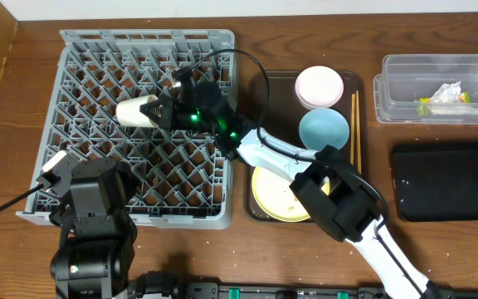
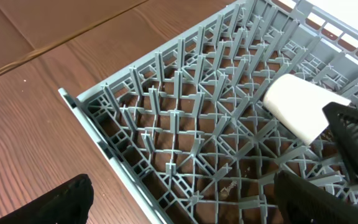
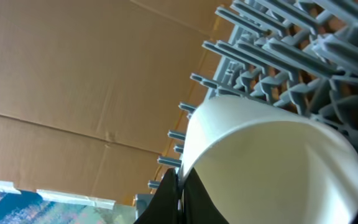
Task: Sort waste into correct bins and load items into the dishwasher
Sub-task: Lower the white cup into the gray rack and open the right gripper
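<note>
Overhead, right fingers (image 1: pixel 165 105) pinch the small white cup (image 1: pixel 135 111) by its rim over the dish rack (image 1: pixel 73 37).

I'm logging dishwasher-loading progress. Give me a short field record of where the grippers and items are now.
right gripper: shut on small white cup, held sideways over dish rack
left gripper: open, empty, over rack's edge
on serving tray: white bowl, light-blue saucer, pale-yellow plate, chopsticks
in clear tub: crumpled tissue, snack wrapper
</note>
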### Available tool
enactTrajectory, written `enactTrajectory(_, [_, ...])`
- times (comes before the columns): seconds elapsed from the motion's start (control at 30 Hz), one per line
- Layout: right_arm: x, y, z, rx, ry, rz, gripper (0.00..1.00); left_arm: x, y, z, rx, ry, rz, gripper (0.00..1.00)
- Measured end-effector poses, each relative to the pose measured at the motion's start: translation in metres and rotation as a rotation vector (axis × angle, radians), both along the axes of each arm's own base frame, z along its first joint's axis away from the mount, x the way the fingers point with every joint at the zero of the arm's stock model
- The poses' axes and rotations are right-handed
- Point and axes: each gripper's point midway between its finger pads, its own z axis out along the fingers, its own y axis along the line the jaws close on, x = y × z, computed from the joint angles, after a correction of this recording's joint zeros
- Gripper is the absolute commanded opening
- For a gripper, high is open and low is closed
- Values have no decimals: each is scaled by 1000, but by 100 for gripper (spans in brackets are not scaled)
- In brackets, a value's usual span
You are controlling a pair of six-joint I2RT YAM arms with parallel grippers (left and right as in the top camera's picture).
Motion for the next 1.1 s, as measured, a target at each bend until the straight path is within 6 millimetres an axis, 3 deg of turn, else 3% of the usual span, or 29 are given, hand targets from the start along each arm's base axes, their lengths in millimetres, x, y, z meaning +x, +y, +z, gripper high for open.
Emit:
enactTrajectory(0.13, [0,1,6,23,15,2,1,0,0,0,0,-1,0,94])
enactTrajectory(0.37, [-11,4,54,222,-50,70,1,0,0,0,0,0,0,94])
enactTrajectory(0.43, [-13,4,59,240,-39,83,1,0,0,0,0,0,0,94])
enactTrajectory(0.5, [-14,5,50,211,9,87,1,0,0,0,0,0,0,94])
enactTrajectory(0.63, [-15,6,7,78,164,80,1,0,0,0,0,-1,0,94])
enactTrajectory(0.67, [-15,6,4,73,172,84,1,0,0,0,0,-1,0,94])
enactTrajectory(1.1, [-16,6,5,68,159,100,2,0,0,0,0,0,0,94])
